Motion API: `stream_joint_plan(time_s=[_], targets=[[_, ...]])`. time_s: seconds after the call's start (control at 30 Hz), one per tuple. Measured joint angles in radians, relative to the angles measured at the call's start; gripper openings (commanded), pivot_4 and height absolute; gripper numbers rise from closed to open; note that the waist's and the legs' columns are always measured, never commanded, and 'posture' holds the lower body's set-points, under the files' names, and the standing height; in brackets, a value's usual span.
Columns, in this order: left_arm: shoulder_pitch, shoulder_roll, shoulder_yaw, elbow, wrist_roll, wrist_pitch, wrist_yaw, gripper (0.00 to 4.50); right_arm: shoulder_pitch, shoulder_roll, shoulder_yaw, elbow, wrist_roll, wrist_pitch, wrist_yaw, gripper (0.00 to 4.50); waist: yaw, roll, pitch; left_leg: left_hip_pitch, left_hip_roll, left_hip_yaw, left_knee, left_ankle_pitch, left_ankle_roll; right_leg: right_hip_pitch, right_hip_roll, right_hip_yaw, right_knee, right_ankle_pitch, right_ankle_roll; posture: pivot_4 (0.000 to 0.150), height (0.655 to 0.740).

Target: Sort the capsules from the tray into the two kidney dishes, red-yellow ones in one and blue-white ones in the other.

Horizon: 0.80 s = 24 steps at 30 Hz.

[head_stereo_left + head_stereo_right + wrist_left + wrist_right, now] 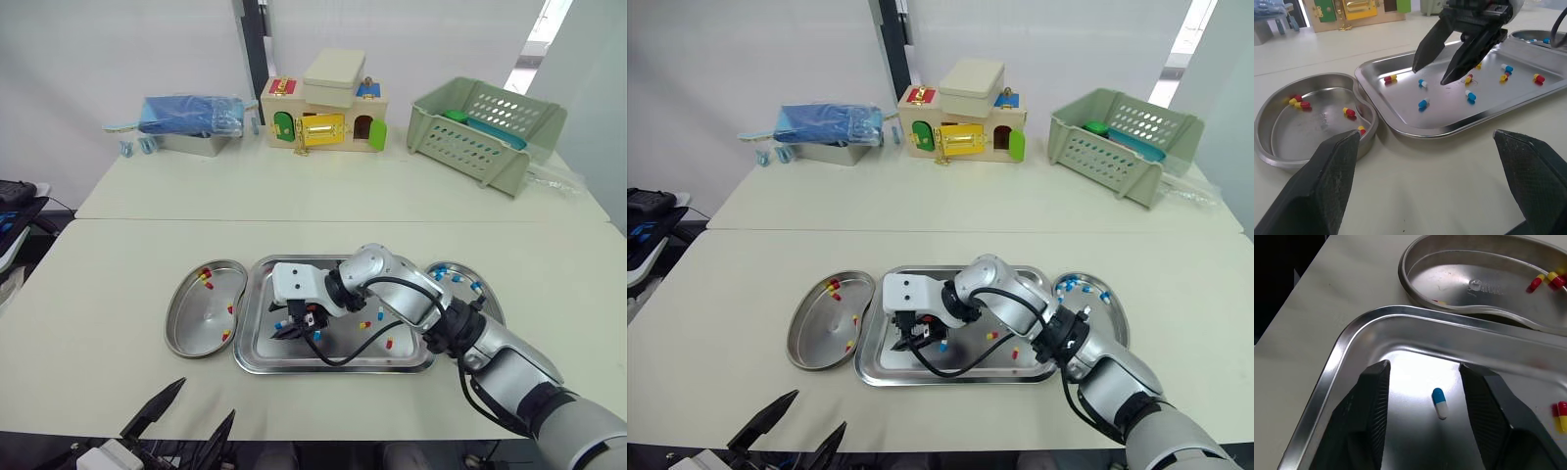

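Note:
A steel tray (392, 369) lies mid-table holding several loose capsules of both colours. The left kidney dish (196, 318) holds a few red-yellow capsules (1299, 103). Blue-white ones lie in the right kidney dish (490, 299). My right gripper (296, 333) hangs open, low over the tray's left part. A blue-white capsule (1439, 403) lies flat on the tray between its fingers (1371, 401), untouched. My left gripper (206, 399) is open and holds nothing, at the table's near edge in front of the left dish.
Along the far side of the table stand a blue bag on a metal box (191, 117), a wooden toy house (323, 113) and a green basket (485, 127). My right arm's cable (343, 354) loops over the tray.

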Motion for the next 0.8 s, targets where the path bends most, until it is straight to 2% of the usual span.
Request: stream_joint_plan(time_s=[0.7, 0.8], targets=[[-0.007, 0.002, -0.008, 0.018, 0.015, -0.004, 0.039, 4.50, 0.001, 0.073, 0.002, 0.189, -0.176, -0.100, 0.029, 2.19, -0.001, 0.000, 0.000, 0.000, 0.000, 0.000, 0.000, 0.000, 0.000, -0.001, 0.000, 0.001, 0.000, 0.000, 0.000, 0.150, 0.7400], [-0.007, 0.002, -0.009, 0.018, 0.019, -0.004, 0.043, 4.50, 0.003, 0.079, 0.002, 0.191, -0.189, -0.111, 0.033, 1.57, -0.001, 0.000, 0.000, 0.000, 0.000, 0.000, 0.000, 0.000, 0.000, -0.001, 0.000, 0.001, 0.000, 0.000, 0.000, 0.150, 0.7400]])
